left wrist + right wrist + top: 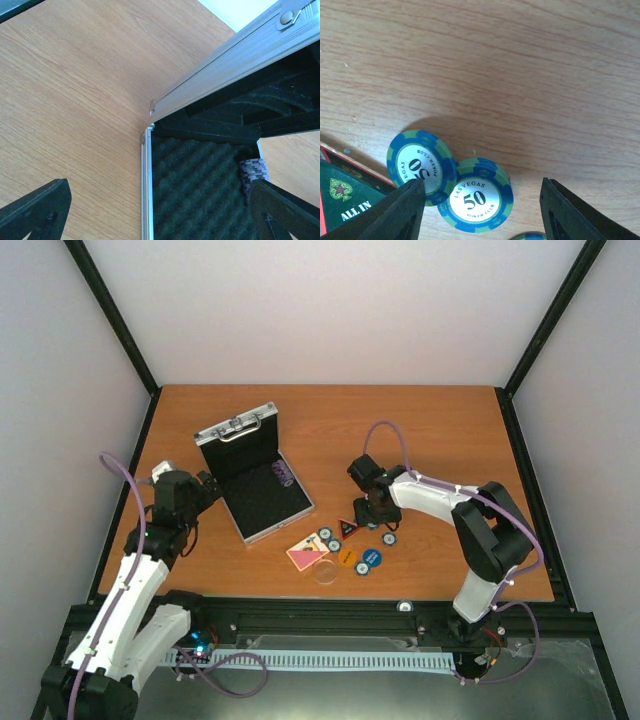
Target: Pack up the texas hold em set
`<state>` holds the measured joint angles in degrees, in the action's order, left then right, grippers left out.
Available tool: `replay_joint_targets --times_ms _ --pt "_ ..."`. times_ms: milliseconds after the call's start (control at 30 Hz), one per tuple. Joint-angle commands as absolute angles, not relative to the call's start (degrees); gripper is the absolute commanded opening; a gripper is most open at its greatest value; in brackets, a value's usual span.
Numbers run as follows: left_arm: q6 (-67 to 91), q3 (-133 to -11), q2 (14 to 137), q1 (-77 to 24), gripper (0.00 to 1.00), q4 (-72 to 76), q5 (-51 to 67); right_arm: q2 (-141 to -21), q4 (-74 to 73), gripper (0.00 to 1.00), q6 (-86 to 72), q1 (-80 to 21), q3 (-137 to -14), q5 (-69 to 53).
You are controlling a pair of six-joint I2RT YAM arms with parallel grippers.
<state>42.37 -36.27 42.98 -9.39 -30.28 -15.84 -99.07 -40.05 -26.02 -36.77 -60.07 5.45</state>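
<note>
The small aluminium case (262, 502) lies open on the left half of the tabletop (430, 430), its lid (236, 436) standing up at the far side with the handle on top. Black egg-crate foam (195, 190) lines the base. A striped stack of chips (253, 171), purple-looking from above, lies against the right wall of the base. In the left wrist view one finger half covers it, and the count cannot be told.

The left pincer (159, 186) hovers at the case's far left corner, spread wide with nothing between its fingers. Only the finger tips show, at the bottom corners of that view.

The other pieces lie loose on the tabletop to the right of the case:
- a pink card deck (306, 555)
- a clear disc (325, 573), faint against the wood
- an orange disc (347, 558)
- a blue disc (369, 560)
- several blue-and-white chips, too small from above to read

The right pincer (482, 187) hangs low over this group, partly spread and gripping nothing. A blue chip marked "50" (476, 196) lies between its fingers with a gap on the right side. A second "50" chip (419, 166) overlaps it on the left, and the left finger (395, 215) covers its lower edge. The red-and-black "ALL IN" triangle (344, 199) is cut off at the lower left. A sliver of another chip (530, 236) shows at the bottom edge.
</note>
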Motion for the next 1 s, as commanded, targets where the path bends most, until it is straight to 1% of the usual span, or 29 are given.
replay_joint_targets --times_ms 0,567,800,967 --pt "41.48 -37.94 42.32 -9.49 1.00 -30.93 -15.67 -98.26 -41.14 0.64 -26.50 -37.44 -60.60 6.31" --pt "41.37 -37.70 43.27 -9.50 1.00 -30.56 -15.81 -95.93 -39.84 0.63 -23.14 -37.88 -59.44 2.71" --pt "41.46 -37.74 44.02 -9.49 1.00 -30.28 -15.81 -95.19 -41.34 0.65 -23.24 -37.84 -60.26 7.53" --pt "41.39 -37.78 43.87 -9.49 1.00 -30.45 -15.88 -96.81 -41.28 0.66 -23.36 -37.88 -59.94 6.62"
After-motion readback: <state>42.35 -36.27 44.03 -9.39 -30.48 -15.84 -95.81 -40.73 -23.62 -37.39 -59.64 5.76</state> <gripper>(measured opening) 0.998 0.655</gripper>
